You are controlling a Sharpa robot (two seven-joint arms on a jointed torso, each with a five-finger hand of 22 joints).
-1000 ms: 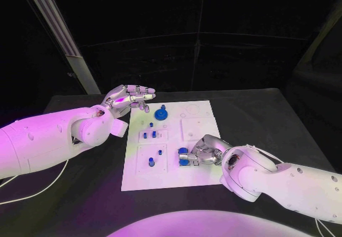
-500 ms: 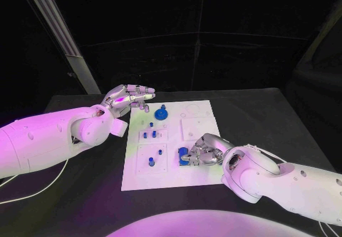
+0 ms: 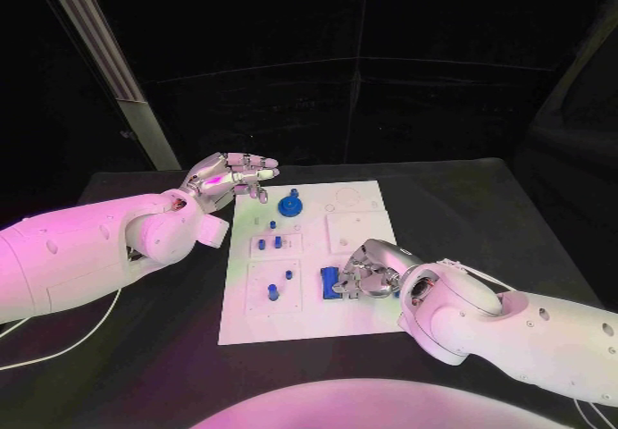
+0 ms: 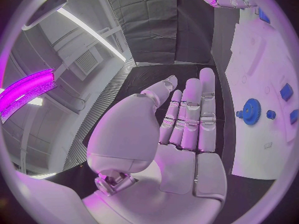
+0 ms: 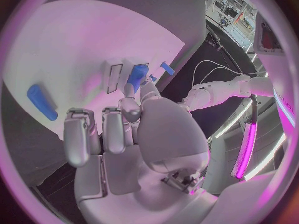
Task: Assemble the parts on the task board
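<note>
Seating a block on the board

My right hand (image 3: 367,273) presses a blue block (image 3: 329,282) near the board's (image 3: 361,201) centre; it needs pushing home, I judge. My left hand (image 3: 236,179) hovers, fingers apart, off the far left corner.

Access over task board (image 3: 361,201)
Far right portion unobstructed; right hand (image 3: 367,273) blocks near centre; blue gear (image 3: 291,206) stands far centre.
</note>
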